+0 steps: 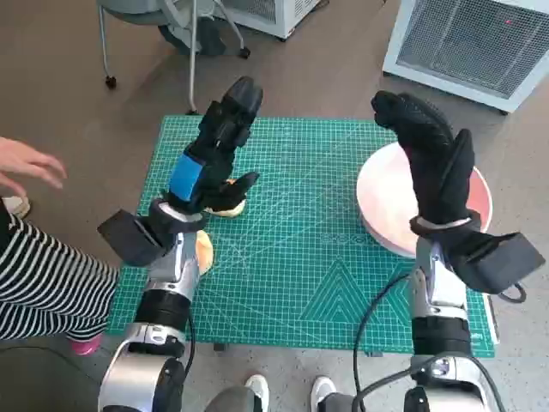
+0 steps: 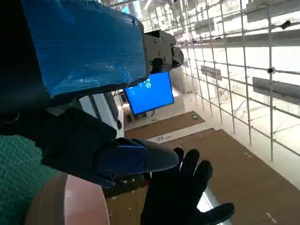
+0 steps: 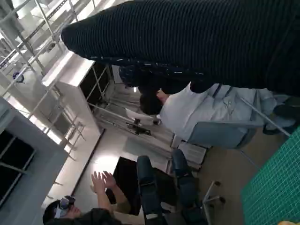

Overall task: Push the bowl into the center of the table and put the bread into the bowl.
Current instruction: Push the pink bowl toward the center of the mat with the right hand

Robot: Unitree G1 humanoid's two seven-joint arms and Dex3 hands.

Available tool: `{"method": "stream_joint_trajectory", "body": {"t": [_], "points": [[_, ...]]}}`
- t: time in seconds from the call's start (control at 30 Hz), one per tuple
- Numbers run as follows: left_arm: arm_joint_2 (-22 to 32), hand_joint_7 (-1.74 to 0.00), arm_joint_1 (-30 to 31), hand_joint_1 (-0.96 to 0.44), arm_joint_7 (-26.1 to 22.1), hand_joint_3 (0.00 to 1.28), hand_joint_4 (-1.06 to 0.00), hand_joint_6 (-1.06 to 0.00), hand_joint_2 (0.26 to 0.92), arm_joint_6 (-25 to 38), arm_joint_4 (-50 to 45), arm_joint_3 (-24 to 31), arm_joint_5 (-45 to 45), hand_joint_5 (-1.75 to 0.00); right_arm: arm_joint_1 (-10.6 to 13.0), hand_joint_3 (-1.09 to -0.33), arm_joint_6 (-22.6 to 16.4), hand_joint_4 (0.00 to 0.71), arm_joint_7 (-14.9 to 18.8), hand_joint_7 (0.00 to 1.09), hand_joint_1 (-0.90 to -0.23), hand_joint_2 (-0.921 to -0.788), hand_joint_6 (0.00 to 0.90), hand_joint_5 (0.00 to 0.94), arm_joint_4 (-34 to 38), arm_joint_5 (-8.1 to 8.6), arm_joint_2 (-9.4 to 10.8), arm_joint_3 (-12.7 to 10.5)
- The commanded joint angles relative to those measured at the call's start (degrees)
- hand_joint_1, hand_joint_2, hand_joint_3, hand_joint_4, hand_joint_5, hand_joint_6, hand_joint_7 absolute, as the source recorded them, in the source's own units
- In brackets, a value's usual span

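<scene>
Both our hands are raised over the green mat (image 1: 300, 257) on the desk, fingers spread, holding nothing: left hand (image 1: 214, 154) above the bread (image 1: 230, 202), right hand (image 1: 429, 154) above the pink bowl (image 1: 382, 202) at the mat's right edge.

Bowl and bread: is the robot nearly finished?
Not nearly. Done: nothing. The pink bowl sits at the mat's right edge, and holds no bread. In hand: the right hand hovers over the bowl. Left: pushing it to the centre, then lifting the bread beneath the left hand.
</scene>
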Motion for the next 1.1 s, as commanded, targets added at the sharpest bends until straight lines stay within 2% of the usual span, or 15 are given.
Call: {"method": "stream_joint_trajectory", "body": {"t": [0.03,0.87,1.0,1.1], "points": [[0.0,-0.25,-0.2,-0.69,0.3,0.36,-0.04,0.00,0.921,0.1,-0.8,0.1,-0.1,0.00,1.4,-0.711,0.6,0.151,0.0,0.41,-0.688,-0.921,0.047,0.001,0.8,0.00,0.2,0.0],[-0.4,-0.25,-1.1,-0.70,-0.2,0.33,-0.05,0.00,0.921,0.3,-0.3,0.6,-0.7,-0.01,1.4,-0.713,0.9,0.156,-0.1,0.41,-0.687,-0.921,0.046,0.003,0.5,-0.40,-0.3,0.2],[-0.5,-0.26,-1.0,-0.70,-0.2,0.33,-0.05,0.00,0.921,0.3,-0.4,0.6,-0.7,-0.01,1.7,-0.710,1.0,0.159,1.1,0.41,-0.691,-0.921,0.049,0.004,0.5,0.82,-1.6,-0.7],[-0.5,-0.26,-0.8,-0.69,0.0,0.33,-0.06,0.00,0.921,0.2,-0.8,0.6,-0.5,-0.01,2.0,-0.707,1.6,0.158,2.8,0.41,-0.694,-0.921,0.050,0.003,0.6,2.91,-3.8,-2.5]]}}
